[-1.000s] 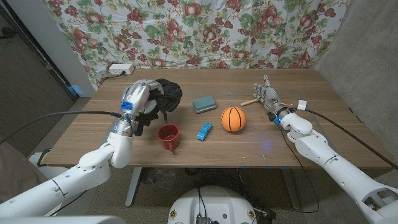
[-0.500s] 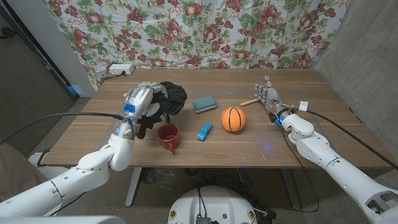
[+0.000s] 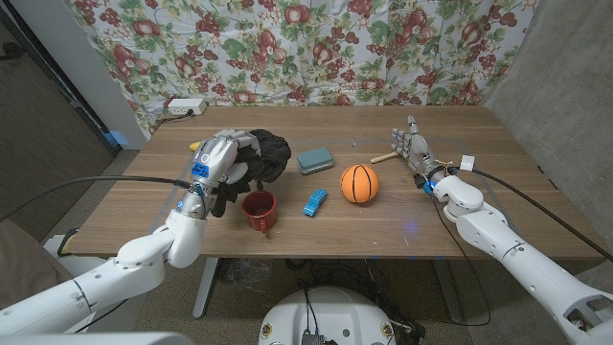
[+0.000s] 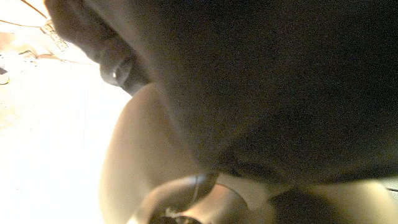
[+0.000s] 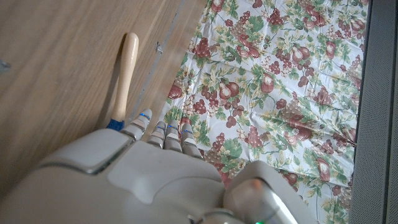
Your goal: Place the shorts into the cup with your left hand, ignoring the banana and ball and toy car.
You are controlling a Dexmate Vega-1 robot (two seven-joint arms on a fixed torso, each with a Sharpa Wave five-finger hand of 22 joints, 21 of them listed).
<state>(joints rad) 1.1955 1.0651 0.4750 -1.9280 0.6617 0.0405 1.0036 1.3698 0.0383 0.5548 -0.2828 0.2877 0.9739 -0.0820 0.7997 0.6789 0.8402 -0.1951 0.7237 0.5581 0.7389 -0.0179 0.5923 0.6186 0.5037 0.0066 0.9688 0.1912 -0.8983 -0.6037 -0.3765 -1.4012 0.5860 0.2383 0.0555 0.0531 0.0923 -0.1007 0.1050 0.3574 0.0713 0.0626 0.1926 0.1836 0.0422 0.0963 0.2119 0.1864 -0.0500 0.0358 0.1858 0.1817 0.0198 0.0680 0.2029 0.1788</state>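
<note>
**Head view: left hand carries the shorts closer to the red cup**

Head view, compared with a second ago, shows the left hand [image 3: 213,159] and its bundle of dark shorts [image 3: 262,153] drifted a little rightward and toward the red cup [image 3: 260,210]. The cup itself has not moved. By my reading, the carry is nearly over and the lowering into the cup is the step ahead; nothing is inside the cup yet.

Taking the cup as the landmark and going left to right: the left hand hovers just behind and to the cup's left, fingers clenched around the shorts. The cloth bulges out past the fingers, above and slightly behind the cup's rim, with a loose end hanging down near the cup's left side. The left wrist view is mostly dark fabric [image 4: 267,81] pressed close to the lens.

Right of the cup lies a small blue toy car [image 3: 315,201], and behind that a grey-blue block [image 3: 314,159]. Further right sits the orange ball [image 3: 359,184]. Well to the right, the right hand [image 3: 416,153] waits with nothing in it, fingers extended, beside a wooden-handled tool [image 3: 386,157].
</note>
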